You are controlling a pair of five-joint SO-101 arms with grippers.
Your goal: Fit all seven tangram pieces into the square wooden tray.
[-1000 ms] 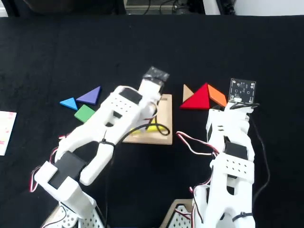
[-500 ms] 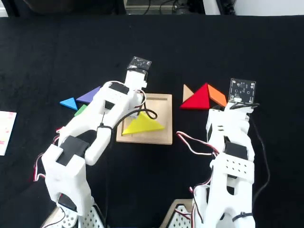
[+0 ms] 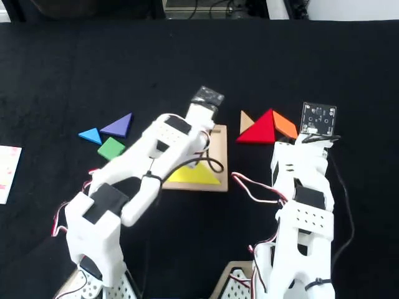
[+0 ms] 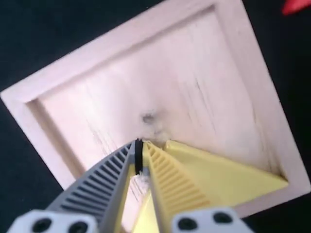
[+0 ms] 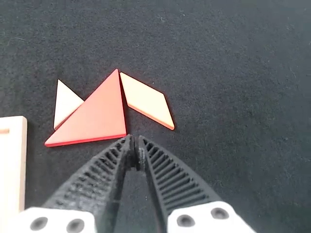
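Your left gripper (image 4: pixel 141 158) is pinched closed and empty over the tray (image 4: pixel 97 53), at the yellow triangle's (image 4: pixel 218 177) edge. Your right gripper (image 5: pixel 133 150), likewise closed and empty, sits beside the red triangle (image 5: pixel 95 119).

The left claw (image 4: pixel 140 158) hangs over the square wooden tray (image 3: pixel 222 149), a large triangle (image 3: pixel 193 175) lying inside just beside it. On the surface (image 3: pixel 312 62) just ahead of the right claw (image 5: pixel 134 150), another large triangle (image 5: pixel 97 121) sits between a small triangle (image 5: pixel 65 99) and a parallelogram (image 5: pixel 146 99).

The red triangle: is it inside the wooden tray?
No, the red triangle lies outside the wooden tray, beside the orange piece.
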